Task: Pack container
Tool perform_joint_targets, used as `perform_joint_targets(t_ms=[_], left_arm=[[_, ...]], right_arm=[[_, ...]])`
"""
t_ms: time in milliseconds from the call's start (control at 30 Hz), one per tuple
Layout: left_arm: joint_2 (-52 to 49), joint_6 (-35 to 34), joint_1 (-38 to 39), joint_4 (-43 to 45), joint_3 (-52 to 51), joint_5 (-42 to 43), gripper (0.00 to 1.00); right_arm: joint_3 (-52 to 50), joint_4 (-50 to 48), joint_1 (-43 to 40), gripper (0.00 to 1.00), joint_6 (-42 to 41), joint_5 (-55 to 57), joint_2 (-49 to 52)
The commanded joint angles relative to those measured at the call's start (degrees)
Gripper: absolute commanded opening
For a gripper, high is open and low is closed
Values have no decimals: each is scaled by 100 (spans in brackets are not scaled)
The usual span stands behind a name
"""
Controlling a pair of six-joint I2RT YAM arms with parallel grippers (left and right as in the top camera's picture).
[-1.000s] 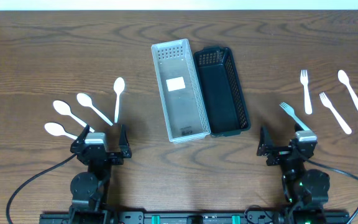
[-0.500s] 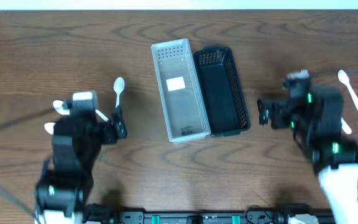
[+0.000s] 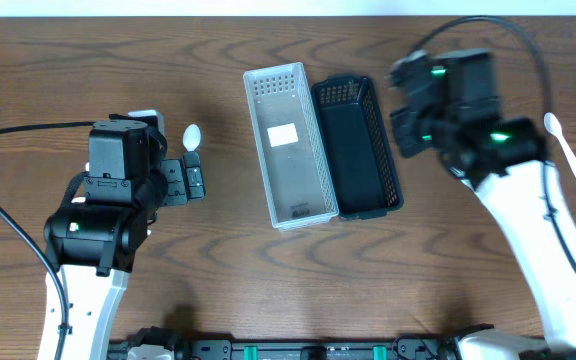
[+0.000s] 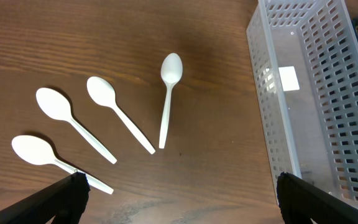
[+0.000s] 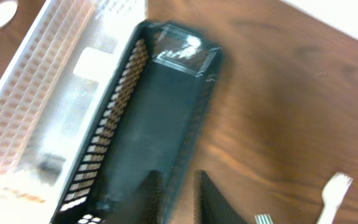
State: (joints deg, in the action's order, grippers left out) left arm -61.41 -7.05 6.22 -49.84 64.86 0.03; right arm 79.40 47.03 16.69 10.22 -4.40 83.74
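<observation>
Several white spoons (image 4: 169, 93) lie fanned out on the wood to the left of the white basket (image 3: 298, 185); in the left wrist view that basket (image 4: 316, 93) fills the right side. My left gripper (image 4: 182, 186) hangs open above the table beside the spoons, holding nothing; from overhead the left gripper (image 3: 196, 180) points toward the white basket. The black basket (image 3: 353, 150) stands against the white one. My right gripper (image 5: 176, 186) hovers over the black basket's (image 5: 148, 124) right wall with its jaws drawn close and nothing visibly held. The right wrist view is blurred.
A white fork (image 5: 333, 190) lies on the wood right of the black basket. One white utensil (image 3: 566, 145) shows at the far right; the right arm covers the others. The white basket (image 5: 55, 106) holds only a white label.
Both arms have left their resting spots at the front edge. The left moved up over the spoons, still open. The right swung to the black basket and its jaws closed.
</observation>
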Motion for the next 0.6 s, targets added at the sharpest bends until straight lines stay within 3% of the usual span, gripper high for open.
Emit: perform_joint_targets(t_ms=[0,333,567], left_arm=[[0,81,-4,-28,138,20,98],[0,81,-4,-26,138,20,98],[0,81,-4,-24,138,20,98]], right_arm=[[68,81,511,1,-192,411,466],[42,455,710,1,-546,348,1650],[42,981,1036,1,-546,-358,2083]])
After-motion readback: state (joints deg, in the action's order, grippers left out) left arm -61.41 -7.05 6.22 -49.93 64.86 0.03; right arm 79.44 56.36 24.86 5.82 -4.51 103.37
